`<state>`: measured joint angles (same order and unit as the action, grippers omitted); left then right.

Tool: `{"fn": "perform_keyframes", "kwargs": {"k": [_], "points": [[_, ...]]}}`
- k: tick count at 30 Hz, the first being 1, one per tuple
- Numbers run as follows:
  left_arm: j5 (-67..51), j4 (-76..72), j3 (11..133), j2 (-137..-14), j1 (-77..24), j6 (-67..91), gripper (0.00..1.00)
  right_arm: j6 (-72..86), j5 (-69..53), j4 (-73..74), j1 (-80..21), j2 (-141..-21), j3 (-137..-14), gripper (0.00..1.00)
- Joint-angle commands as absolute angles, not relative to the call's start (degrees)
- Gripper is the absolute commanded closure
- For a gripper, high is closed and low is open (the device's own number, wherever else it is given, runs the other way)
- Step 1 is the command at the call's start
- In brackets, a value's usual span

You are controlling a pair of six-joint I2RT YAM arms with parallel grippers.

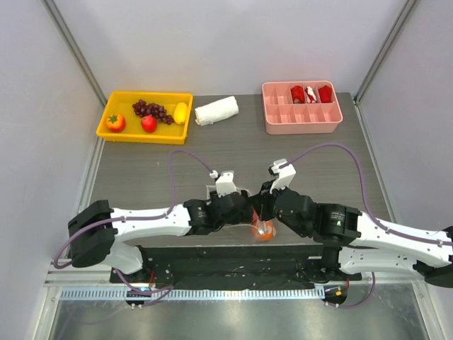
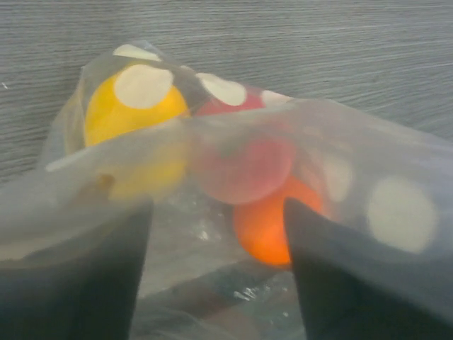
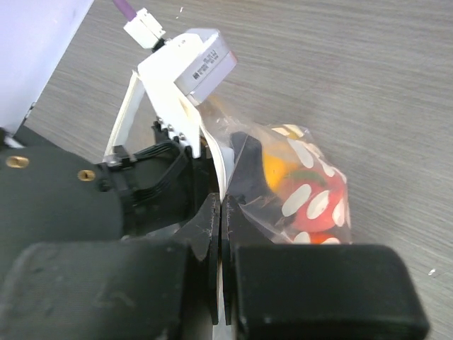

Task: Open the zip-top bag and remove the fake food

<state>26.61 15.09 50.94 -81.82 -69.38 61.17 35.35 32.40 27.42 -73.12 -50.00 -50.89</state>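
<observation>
The polka-dot zip-top bag [image 1: 263, 228] lies at the near middle of the table, between my two grippers. In the left wrist view the bag [image 2: 354, 142] holds a yellow piece [image 2: 127, 113], a red fruit [image 2: 244, 170] and an orange fruit [image 2: 265, 227]. My left gripper [image 2: 218, 205] is open, its fingers wide apart and seen through the bag's film. The right wrist view shows one left finger inside the bag [image 3: 311, 191]. My right gripper [image 3: 221, 212] is shut on the bag's edge film. In the top view the left gripper [image 1: 248, 212] and right gripper [image 1: 265, 211] almost touch.
A yellow tray [image 1: 141, 139] at the back left holds a grape bunch [image 1: 152, 110], a yellow piece [image 1: 180, 112], a red fruit [image 1: 148, 123] and an orange-red one [image 1: 115, 122]. A rolled white cloth [image 1: 216, 111] lies beside it. A pink divided tray [image 1: 302, 128] stands back right.
</observation>
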Motion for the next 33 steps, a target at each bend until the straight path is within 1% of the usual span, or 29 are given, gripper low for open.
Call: {"fn": "perform_keyframes", "kwargs": {"k": [1,4,5,7,10,11,13,14,15,17,19,22,23,25,28,30,31,32,33], "points": [[30.23,5.89,47.82,-83.05,-69.52,65.38,0.2,38.23,29.36,24.35,-73.13,-49.92,-50.98,0.99],[29.01,1.95,46.77,-85.34,-69.52,67.05,0.17,39.28,26.29,23.03,-73.13,-50.71,-50.8,0.99],[28.39,-1.55,45.97,-85.78,-69.52,67.58,0.16,39.81,25.06,21.72,-73.04,-51.32,-50.71,0.99],[27.51,-3.25,44.74,-86.75,-69.52,69.07,0.16,41.21,20.95,20.14,-73.12,-51.94,-50.54,0.99],[26.81,-6.66,43.07,-86.22,-69.61,70.23,0.21,42.88,15.93,16.8,-73.04,-53.17,-50.28,0.99],[26.46,-8.25,41.67,-85.96,-69.7,70.05,0.25,43.06,15.13,15.31,-73.12,-53.43,-50.19,0.99],[25.58,-11.24,40.44,-84.82,-69.7,69.7,0.28,43.33,13.98,14.77,-73.12,-54.75,-50.27,0.99],[25.4,-11.6,39.21,-84.12,-69.78,69.52,0.34,43.33,13.71,14.77,-73.12,-55.28,-50.53,0.99],[25.84,-11.51,38.76,-83.42,-70.13,69.96,0.37,43.24,13.45,14.77,-73.13,-55.98,-50.8,0.99],[25.93,-11.77,37.1,-81.13,-70.49,70.22,0.4,42.89,13.36,14.85,-73.13,-56.25,-50.89,0.99],[24.88,-13.09,34.81,-79.81,-70.49,70.92,0.38,42.37,14.15,15.12,-73.13,-56.16,-50.8,0.99],[23.73,-10.56,35.33,-78.14,-70.58,74.52,0.15,41.75,14.77,15.56,-73.13,-55.03,-50.8,0.99],[23.56,-8.98,35.85,-78.13,-70.58,76.27,0.12,41.92,14.85,15.3,-73.13,-54.85,-50.89,0.99],[24.08,-4.42,37.87,-78.57,-70.58,83.53,0.12,42.62,13.71,14.16,-73.12,-54.14,-50.71,0.99],[22.94,-7.55,36.31,-80.15,-70.58,87.52,0.12,44.47,11.26,12.58,-73.13,-53.96,-50.45,0.99],[22.06,-15.44,34.29,-81.29,-70.58,89.29,0.13,45.52,9.68,11.7,-73.21,-53.97,-49.67,0.99],[21.71,-18.86,31.32,-81.91,-70.49,90.51,0.16,46.31,9.15,10.04,-73.21,-54.05,-49.22,0.98],[21.62,-26.9,29.81,-82.35,-70.58,91.31,0.19,46.67,8.79,9.58,-73.21,-54.4,-48.78,0.99],[22.23,-29.94,28.14,-83.57,-70.58,91.84,0.23,46.76,8.35,9.41,-73.21,-54.67,-48.34,0.99]]}}
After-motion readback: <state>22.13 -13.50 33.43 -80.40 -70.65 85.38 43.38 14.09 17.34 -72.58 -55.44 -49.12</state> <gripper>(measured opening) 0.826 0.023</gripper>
